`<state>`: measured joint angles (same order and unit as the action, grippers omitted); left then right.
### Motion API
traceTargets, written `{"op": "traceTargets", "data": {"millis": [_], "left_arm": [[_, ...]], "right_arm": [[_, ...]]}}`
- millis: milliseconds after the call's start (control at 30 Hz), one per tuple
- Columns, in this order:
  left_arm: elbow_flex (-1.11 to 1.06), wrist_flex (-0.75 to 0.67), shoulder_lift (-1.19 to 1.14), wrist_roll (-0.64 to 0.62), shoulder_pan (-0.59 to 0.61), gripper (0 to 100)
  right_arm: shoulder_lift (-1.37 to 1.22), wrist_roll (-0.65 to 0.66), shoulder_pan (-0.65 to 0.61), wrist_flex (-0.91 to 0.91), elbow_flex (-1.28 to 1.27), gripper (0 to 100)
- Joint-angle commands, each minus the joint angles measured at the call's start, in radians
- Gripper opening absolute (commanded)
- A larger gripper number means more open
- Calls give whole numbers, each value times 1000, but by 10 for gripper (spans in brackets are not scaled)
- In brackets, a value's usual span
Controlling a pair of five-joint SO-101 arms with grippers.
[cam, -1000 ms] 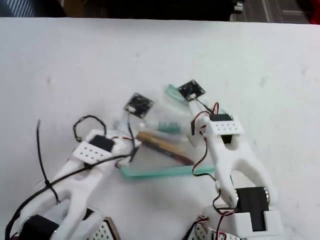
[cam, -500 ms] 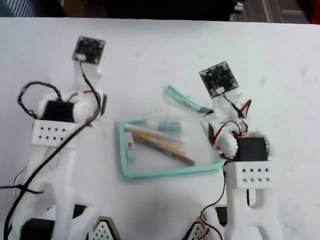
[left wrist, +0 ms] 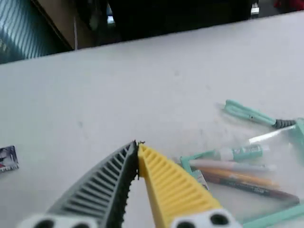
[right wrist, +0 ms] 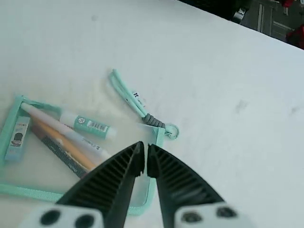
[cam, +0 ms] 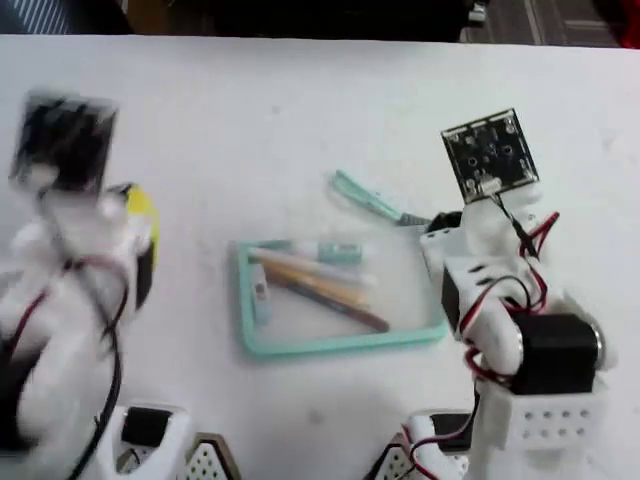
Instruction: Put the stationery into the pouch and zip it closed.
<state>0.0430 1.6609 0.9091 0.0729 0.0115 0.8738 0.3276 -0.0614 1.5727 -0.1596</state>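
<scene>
I see the pouch (cam: pixel 330 345) flat on the table (cam: pixel 300 100) between my arms, with pens (cam: pixel 320 290), a mint-capped tube (cam: pixel 335 252) and a small eraser (cam: pixel 259 298) inside. My right gripper (right wrist: pixel 145 153) hangs over its strap-side edge, jaws together and empty. My left gripper (left wrist: pixel 137 148), also closed on nothing, sits well off the other end.

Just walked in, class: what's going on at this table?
Neither arm holds anything. The green-edged clear pouch lies flat on the table with the pens inside. The left gripper and the right gripper hang off to either side, jaws together. I cannot tell whether the zip is closed.
</scene>
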Motion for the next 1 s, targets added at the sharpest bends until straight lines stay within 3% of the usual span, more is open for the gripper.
{"op": "traceTargets", "data": {"millis": [0,467,967], "left_arm": [[48,35,154,0,2,22],[32,112,420,48,8,22],[-341,81,926,51,8,22]], "right_arm": [[54,-11,-2,22,54,17],[361,-12,-45,140,103,17],[872,-12,-54,140,58,17]]}}
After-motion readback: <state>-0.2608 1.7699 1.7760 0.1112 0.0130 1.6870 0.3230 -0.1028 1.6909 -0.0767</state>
